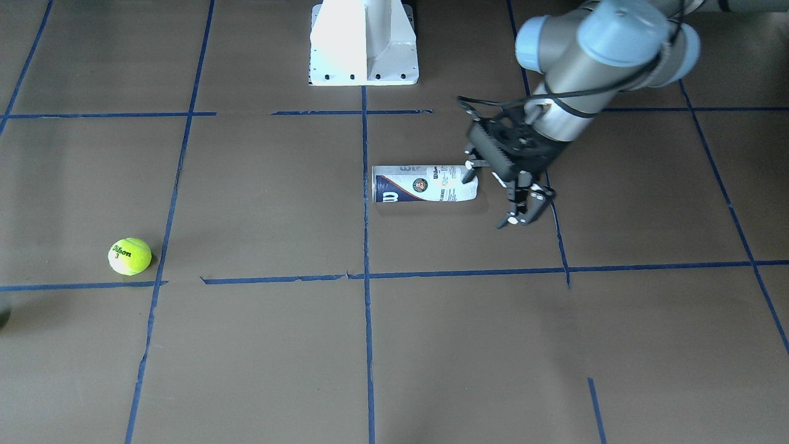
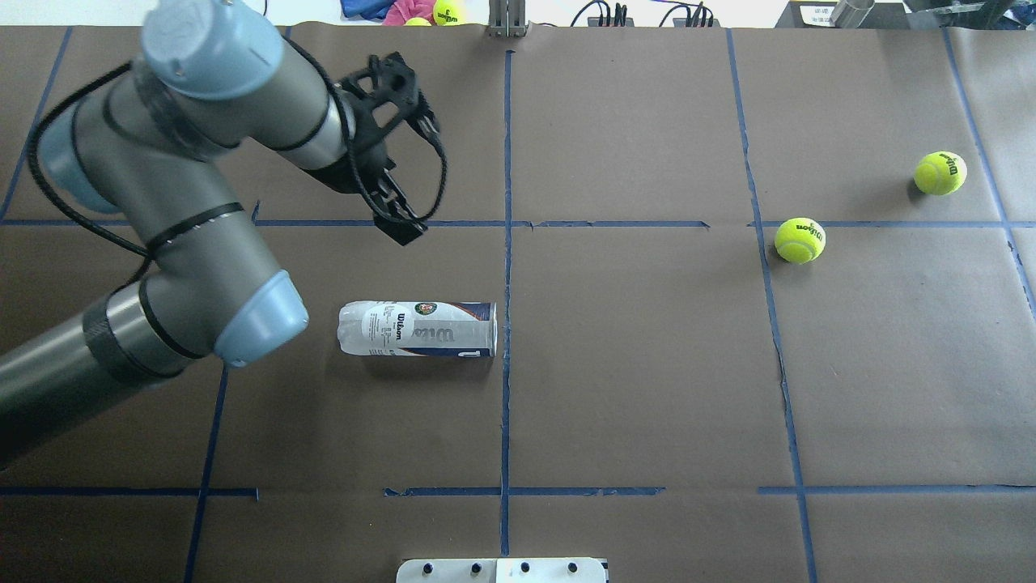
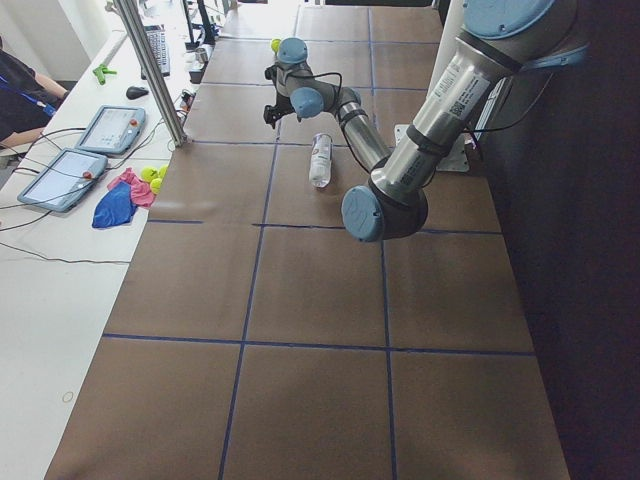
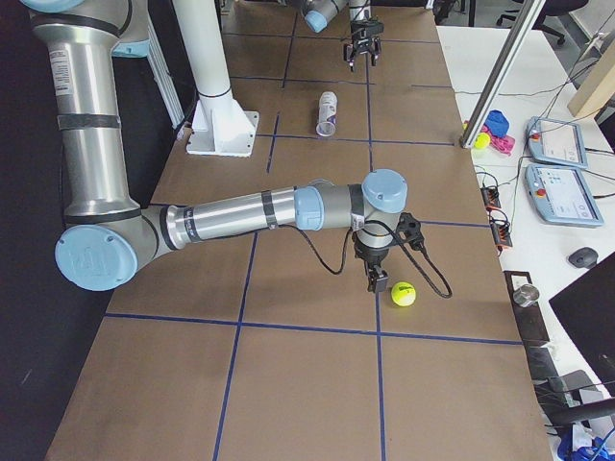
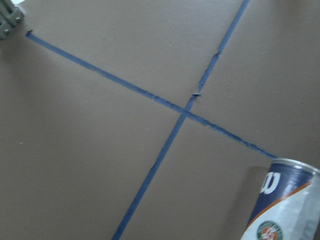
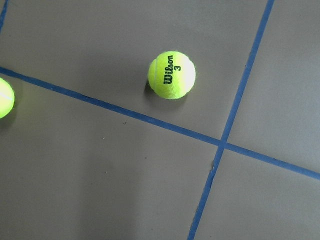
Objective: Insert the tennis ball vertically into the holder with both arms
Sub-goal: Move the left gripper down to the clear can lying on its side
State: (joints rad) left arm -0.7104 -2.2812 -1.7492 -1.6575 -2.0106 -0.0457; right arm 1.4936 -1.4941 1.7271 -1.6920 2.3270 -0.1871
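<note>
In the left wrist view the holder (image 5: 286, 202) is cut off by the bottom-right corner — only its rim end and part of the label show. In the front-facing view a fingertip of the left gripper (image 1: 493, 200) covers part of 1 end of the holder, and the left arm (image 1: 592, 55) runs out past the top edge. The right gripper (image 4: 377, 279) shows only in the exterior right view — too small to tell how its jaws stand. A 2nd ball (image 6: 4, 97) is cut by the right wrist view's left edge.
</note>
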